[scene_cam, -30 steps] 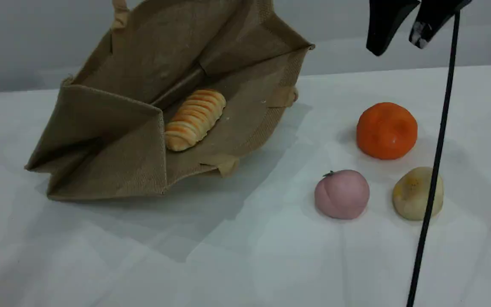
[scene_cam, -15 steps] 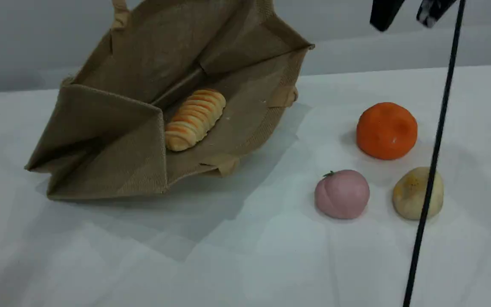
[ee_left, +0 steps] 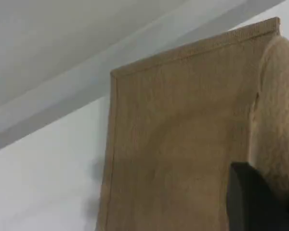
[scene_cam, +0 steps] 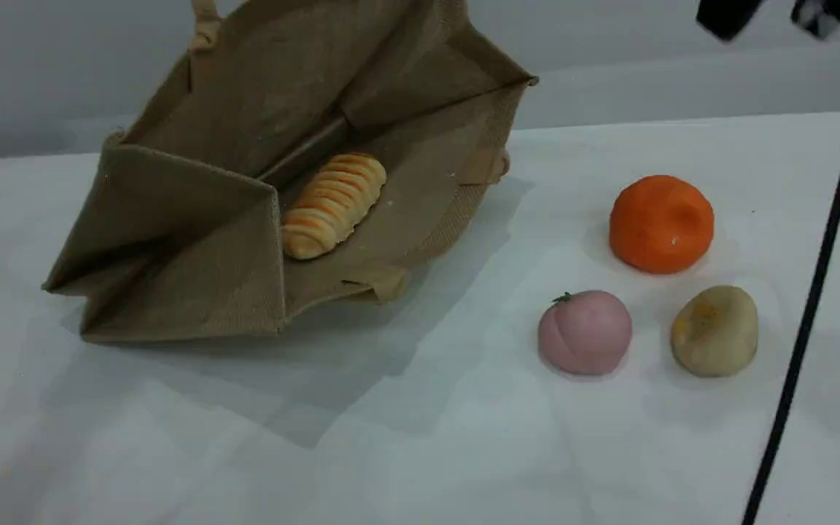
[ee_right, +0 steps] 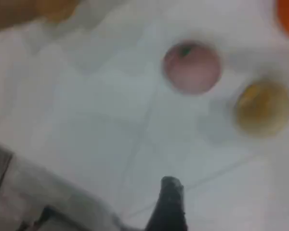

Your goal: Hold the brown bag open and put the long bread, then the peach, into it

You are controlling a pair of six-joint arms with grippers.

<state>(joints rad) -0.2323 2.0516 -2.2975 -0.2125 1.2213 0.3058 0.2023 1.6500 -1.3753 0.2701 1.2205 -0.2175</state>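
Nearest, lower right: black cable, slanting across front of tabletop. Prob. R arm's own lead, no part in task.

Next back: peach, loose on bare tabletop, stem tip up-left, well right of bag, untouched. Just beside it on right, not touching: lumpy item, beige. Behind both: orange fruit. Likely decoys, so only the pink one to pick.

Further back, left: bag, on its side w/ mouth toward camera, lower wall sloping, front edge raised off tabletop, upper wall hauled up out of frame. Bread inside, on lower wall near centre fold, so 1st half of task apparently done.

Left pincer: not in scene view. Wrist view shows dark tip against padded handle, clamped tight on bag there. Reason, prob.: holds mouth gaping so R arm can drop things in w/o snagging.

Farthest, top right edge: right pincer, only blurred tips in view, set wide apart, nothing between. High above the fruit. Wrist cam looks down on peach, so prob. lining up for 2nd pick.

Vs 1 s ago: right pincer higher and further right; then well into frame, now barely in. About as wide as then. Cable swung right w/ it, no longer crossing lumpy item. Bag, bread and all 3 round items unmoved.
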